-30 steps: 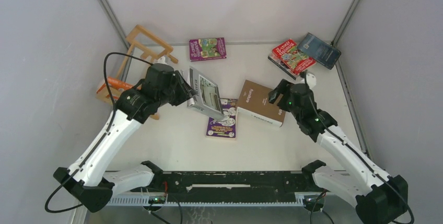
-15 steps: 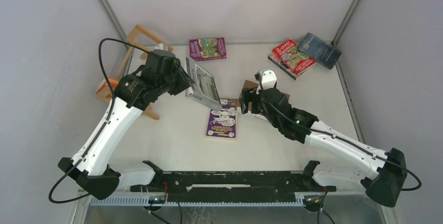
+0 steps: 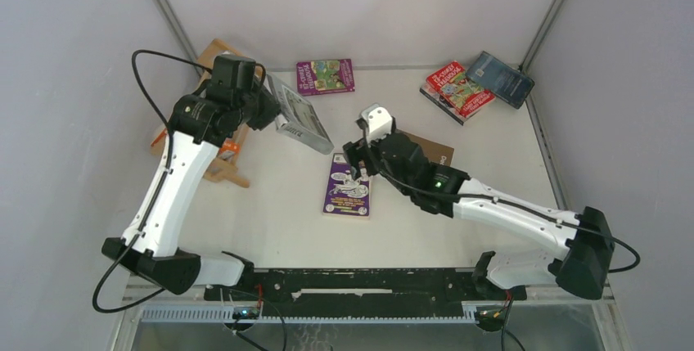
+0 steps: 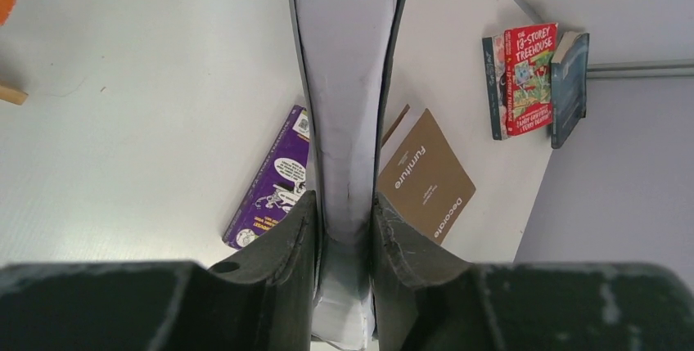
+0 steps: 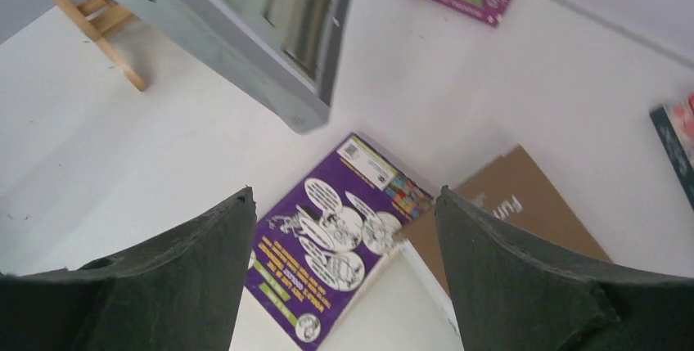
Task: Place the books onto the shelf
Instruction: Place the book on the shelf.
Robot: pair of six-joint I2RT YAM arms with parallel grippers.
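- The white table (image 3: 270, 220) lies beneath both grippers and carries everything.
- The shelf (image 3: 214, 45), a light wooden rack, stands just to the left of the left gripper (image 4: 344, 200), behind its wrist and partly hidden by that arm.
- The grey-white book (image 3: 299, 114) is clamped between the left gripper's jaws. It is raised off the table and tilted, and it reaches out away from the shelf.
- The brown book (image 3: 434, 150) lies flat just to the right of the right gripper (image 5: 344, 195), partly under that arm.
- The purple paperback (image 3: 348, 195) lies flat directly below the right gripper. The jaws are spread wide with nothing between them.
- A purple-and-green book (image 3: 325, 76) lies at the far edge, beyond both grippers.
- The red paperback (image 3: 458, 87) and the dark blue book (image 3: 501, 78) sit side by side, well off to the right gripper's far right.
- A sliver of orange book (image 3: 230, 146) shows in the shelf, under the left arm.
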